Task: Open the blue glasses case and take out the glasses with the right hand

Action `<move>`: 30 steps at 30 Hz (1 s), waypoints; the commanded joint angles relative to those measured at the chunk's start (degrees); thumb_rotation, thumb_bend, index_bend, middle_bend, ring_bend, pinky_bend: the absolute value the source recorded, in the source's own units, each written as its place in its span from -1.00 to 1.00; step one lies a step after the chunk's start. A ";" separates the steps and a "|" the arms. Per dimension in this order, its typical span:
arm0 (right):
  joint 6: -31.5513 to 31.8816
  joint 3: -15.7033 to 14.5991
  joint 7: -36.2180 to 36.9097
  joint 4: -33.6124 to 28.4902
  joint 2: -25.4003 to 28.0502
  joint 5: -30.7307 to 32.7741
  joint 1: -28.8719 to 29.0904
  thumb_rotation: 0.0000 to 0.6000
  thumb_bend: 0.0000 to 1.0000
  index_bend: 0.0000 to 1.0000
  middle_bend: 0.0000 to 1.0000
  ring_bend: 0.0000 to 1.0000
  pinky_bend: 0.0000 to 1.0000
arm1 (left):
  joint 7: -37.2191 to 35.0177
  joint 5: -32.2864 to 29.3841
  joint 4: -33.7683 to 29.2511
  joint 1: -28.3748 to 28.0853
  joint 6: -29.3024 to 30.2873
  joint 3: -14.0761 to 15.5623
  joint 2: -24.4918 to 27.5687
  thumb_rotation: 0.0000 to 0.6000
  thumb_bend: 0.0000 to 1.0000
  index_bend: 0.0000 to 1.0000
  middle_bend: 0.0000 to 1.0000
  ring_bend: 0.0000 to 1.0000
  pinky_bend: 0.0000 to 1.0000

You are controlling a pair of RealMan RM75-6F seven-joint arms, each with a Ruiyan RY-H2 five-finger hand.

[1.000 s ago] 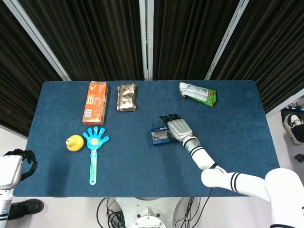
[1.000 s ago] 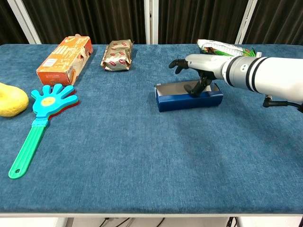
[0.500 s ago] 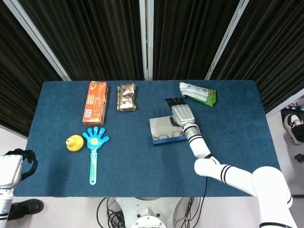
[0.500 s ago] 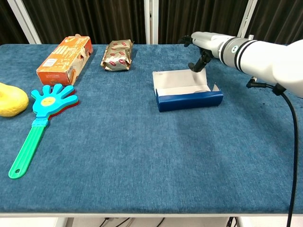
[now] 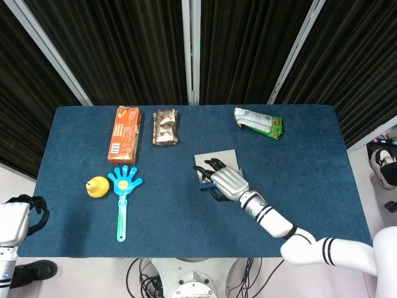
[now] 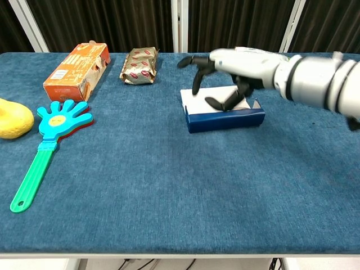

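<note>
The blue glasses case lies near the table's middle. Its lid is folded back flat, pale inside up. My right hand hovers right over the open case with its fingers spread and curved down toward the inside. It holds nothing that I can see. The hand hides the glasses in both views. My left hand hangs off the table's near left corner, loosely curved and holding nothing.
An orange carton and a brown snack pack lie at the back left. A green packet lies behind the case. A yellow fruit and a blue hand clapper are at the left.
The right hand flipped the lid open toward the back, then drew back over the open case with its fingers spread downward. The left hand has not moved.
</note>
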 commanded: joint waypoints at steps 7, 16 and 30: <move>1.64 -5.63 -1.67 3.18 -1.84 -8.60 -1.81 1.00 0.09 -1.00 -0.36 -1.00 -1.00 | -0.33 0.09 -0.01 0.03 0.03 0.06 0.08 1.00 -0.24 0.21 0.23 -0.10 0.05; 1.06 -3.71 -12.06 11.88 -7.59 -7.50 0.48 1.00 0.18 -1.00 -0.42 -1.00 -1.00 | -0.56 0.13 0.05 0.03 0.04 0.07 0.09 1.00 -0.24 0.21 0.23 -0.10 0.05; -3.64 3.72 -21.89 27.69 -15.80 5.08 4.49 1.00 0.26 -1.00 -0.44 -1.00 -1.00 | -1.23 0.18 0.17 -0.04 -0.11 0.10 0.20 1.00 -0.24 0.21 0.23 -0.10 0.05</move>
